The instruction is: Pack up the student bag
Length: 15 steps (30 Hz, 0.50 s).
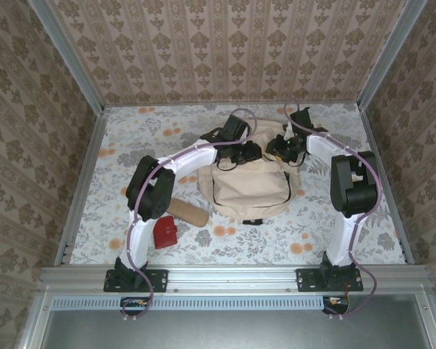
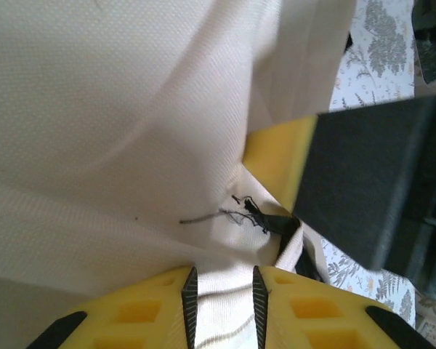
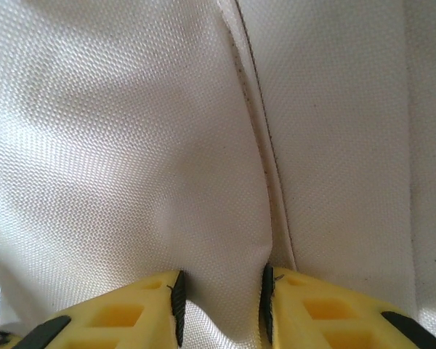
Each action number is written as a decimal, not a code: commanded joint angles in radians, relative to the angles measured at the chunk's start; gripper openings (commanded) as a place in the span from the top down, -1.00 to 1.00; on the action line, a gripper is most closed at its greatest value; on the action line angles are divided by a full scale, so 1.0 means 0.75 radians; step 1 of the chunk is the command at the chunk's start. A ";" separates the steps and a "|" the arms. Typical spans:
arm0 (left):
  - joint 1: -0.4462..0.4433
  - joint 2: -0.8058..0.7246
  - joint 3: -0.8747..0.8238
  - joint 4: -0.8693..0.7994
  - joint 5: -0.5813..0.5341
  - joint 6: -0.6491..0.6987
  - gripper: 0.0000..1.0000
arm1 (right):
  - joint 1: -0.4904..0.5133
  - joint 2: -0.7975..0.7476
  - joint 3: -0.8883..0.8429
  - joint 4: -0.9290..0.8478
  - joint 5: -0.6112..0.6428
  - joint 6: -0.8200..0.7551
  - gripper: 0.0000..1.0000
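The student bag [image 1: 251, 187], a beige fabric backpack, lies in the middle of the flowered table with its front pocket toward the arms. Both grippers meet at its far top edge. My left gripper [image 1: 248, 153] comes in from the left and my right gripper [image 1: 281, 149] from the right. In the left wrist view, a fold of the bag's cloth [image 2: 116, 109] fills the narrow gap of the left gripper [image 2: 221, 305], beside a frayed black strap end [image 2: 272, 222]. In the right wrist view, a ridge of the bag's fabric [image 3: 131, 145] sits between the open fingers of the right gripper [image 3: 221, 302].
A red wallet [image 1: 165, 233] and a tan roll-shaped case [image 1: 189, 212] lie on the table left of the bag, near the left arm's base. Patterned walls close in the table [image 1: 349, 225] on three sides. Yellow and black parts of the other gripper [image 2: 276, 156] sit close beyond the fold.
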 commanded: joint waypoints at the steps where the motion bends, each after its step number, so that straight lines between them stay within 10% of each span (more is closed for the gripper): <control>1: -0.002 0.016 0.047 -0.001 0.034 -0.039 0.43 | 0.017 -0.113 -0.090 0.067 -0.186 0.083 0.29; 15: -0.003 0.029 0.057 0.067 0.121 -0.092 0.40 | -0.002 -0.263 -0.139 0.077 -0.178 0.146 0.71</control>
